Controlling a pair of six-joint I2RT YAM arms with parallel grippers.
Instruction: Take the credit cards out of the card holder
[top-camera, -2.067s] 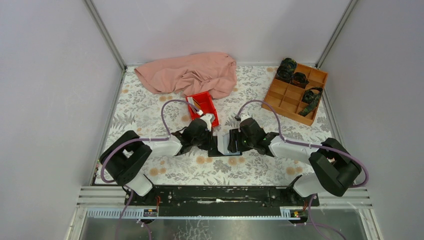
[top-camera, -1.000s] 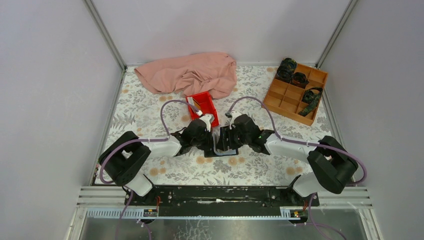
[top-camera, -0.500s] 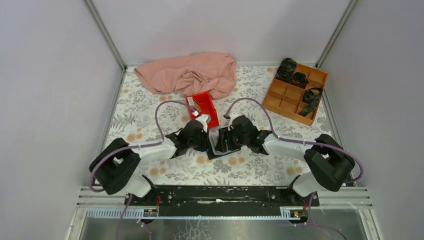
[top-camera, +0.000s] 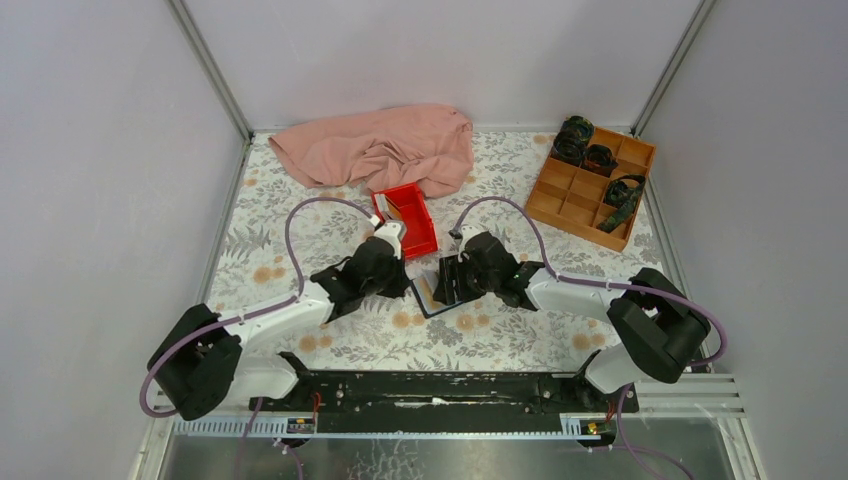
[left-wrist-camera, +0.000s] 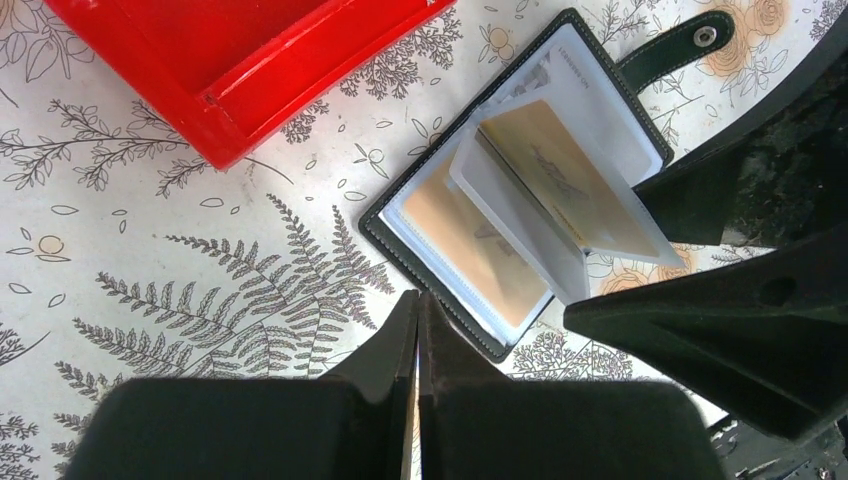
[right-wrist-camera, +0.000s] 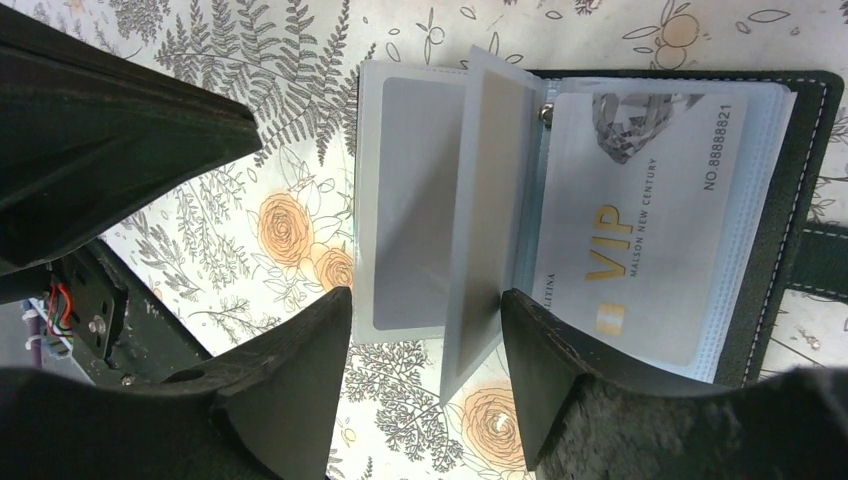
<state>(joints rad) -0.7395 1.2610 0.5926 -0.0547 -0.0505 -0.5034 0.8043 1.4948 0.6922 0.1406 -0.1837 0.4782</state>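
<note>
- Card holder (top-camera: 430, 291) lies open on the table (top-camera: 300, 225), between both grippers; credit cards (right-wrist-camera: 640, 230) sit in its clear sleeves.
- Right gripper (right-wrist-camera: 425, 305) is nearer. Its jaws are spread wide, straddling one raised sleeve (right-wrist-camera: 492, 200) and gripping nothing. In the right wrist view the sleeve's long edge runs 12 to 6.
- Left gripper (left-wrist-camera: 417, 305) is closed and empty, tips just beside the holder's rim; the holder is at 1 o'clock.
- Right forearm reaches low toward 9 o'clock in the top view.
</note>
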